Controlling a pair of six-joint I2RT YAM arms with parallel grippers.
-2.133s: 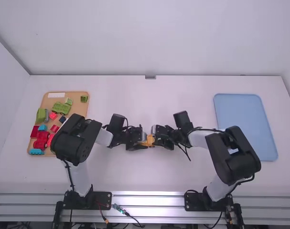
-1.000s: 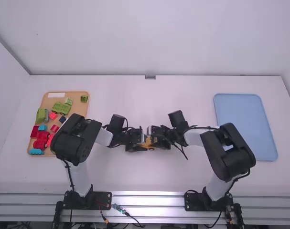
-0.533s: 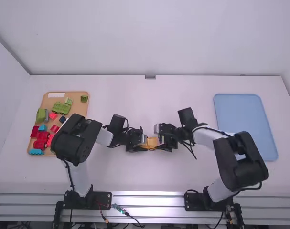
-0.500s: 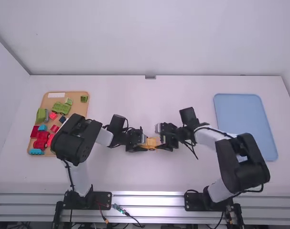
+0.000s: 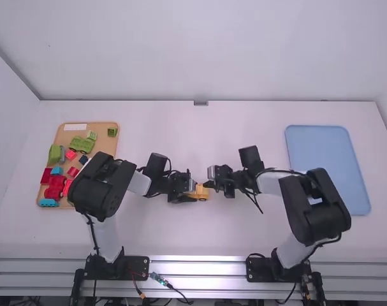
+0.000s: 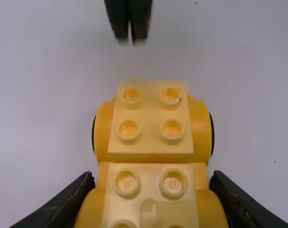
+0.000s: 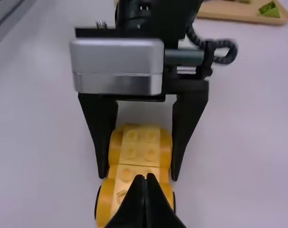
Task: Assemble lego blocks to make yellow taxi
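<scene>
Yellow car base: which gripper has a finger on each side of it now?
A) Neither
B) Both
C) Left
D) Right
C: the left gripper has a finger against each side of the yellow car base, while the fingertips of the right gripper are together with no block between them.

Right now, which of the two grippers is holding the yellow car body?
The left gripper: its fingers clamp the yellow car body, while the right gripper is shut and empty.

Left arm (image 5: pixel 102 186) and right arm (image 5: pixel 313 205) bent inward, left hand (image 5: pixel 194 192) with fingers parted, right hand (image 5: pixel 206 184) with fingertips together
</scene>
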